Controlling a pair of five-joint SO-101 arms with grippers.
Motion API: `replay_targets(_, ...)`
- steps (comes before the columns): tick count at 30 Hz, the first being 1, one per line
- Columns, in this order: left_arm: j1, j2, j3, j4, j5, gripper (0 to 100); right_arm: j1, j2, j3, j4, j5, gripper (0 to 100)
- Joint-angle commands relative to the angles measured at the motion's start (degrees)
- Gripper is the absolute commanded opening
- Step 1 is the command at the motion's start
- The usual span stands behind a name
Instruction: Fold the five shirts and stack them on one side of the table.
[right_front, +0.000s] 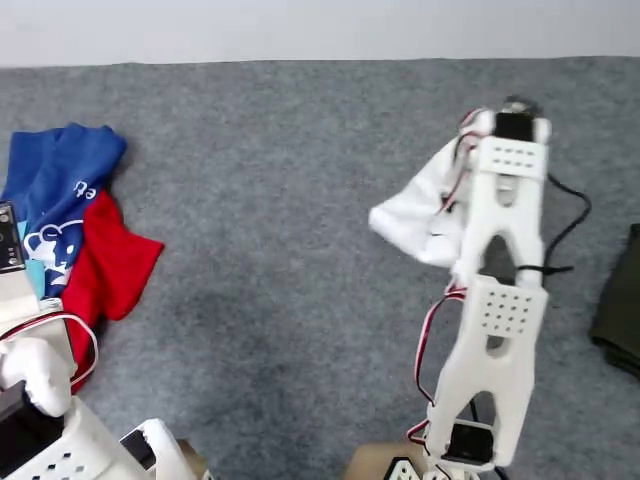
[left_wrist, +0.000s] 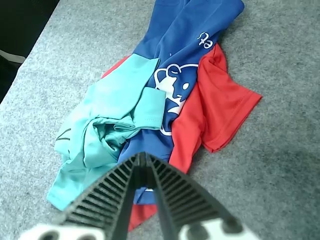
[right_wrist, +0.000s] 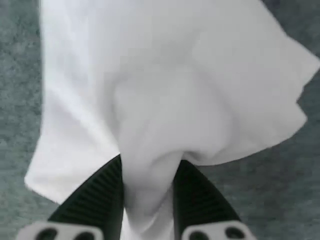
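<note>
Right gripper (right_wrist: 147, 175): fingers pinching a bunched fold of the white shirt (right_front: 425, 215); cloth fills the gap between them.
White shirt: held by the right arm over the right half of the table (right_front: 300, 320). In the high view most of the cloth spreads toward the table's middle, away from the arm.
Contact with table: the lower edge may be brushing the surface, but I cannot tell for sure.
Long axis: none readable, because the shirt is gathered rather than spread out.
Left gripper (left_wrist: 143, 161): fingers pressed together and holding nothing, poised over the near edge of the pile.
Pile: on the left side of the table. The blue shirt (right_front: 60, 170) lies across the red shirt (right_front: 115, 265), with the teal shirt (left_wrist: 115, 110) crumpled over the blue one at the end nearest the left gripper.
Dark shirt (right_front: 622, 300): at the right edge of the table, apart from the white one.
Key relation: bare table lies between the white shirt and the pile, on the inward side of the right gripper.
Judgement: the shirt probably gets laid flat there. The left arm is nearer the pile and well apart from the white shirt.
</note>
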Motion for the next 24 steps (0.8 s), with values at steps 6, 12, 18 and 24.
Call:
replay_targets(6, -0.18, -0.26, -0.4, -1.58, -0.53, 0, 11.65, -13.05, -3.43, 2.59, 22.77, 0.9)
replay_targets(12, -0.18, 0.0, -0.4, -1.58, -0.53, 0, 17.8, -17.89, -1.67, 2.68, 30.59, 0.9)
replay_targets(18, -0.18, 0.0, -0.4, -1.58, -0.53, 0, 22.11, -22.9, 9.41, 2.59, 34.99, 0.9)
replay_targets(24, -0.18, -0.35, -0.4, -1.32, -0.53, 0, 27.82, -25.8, 14.24, 2.51, 43.43, 0.9)
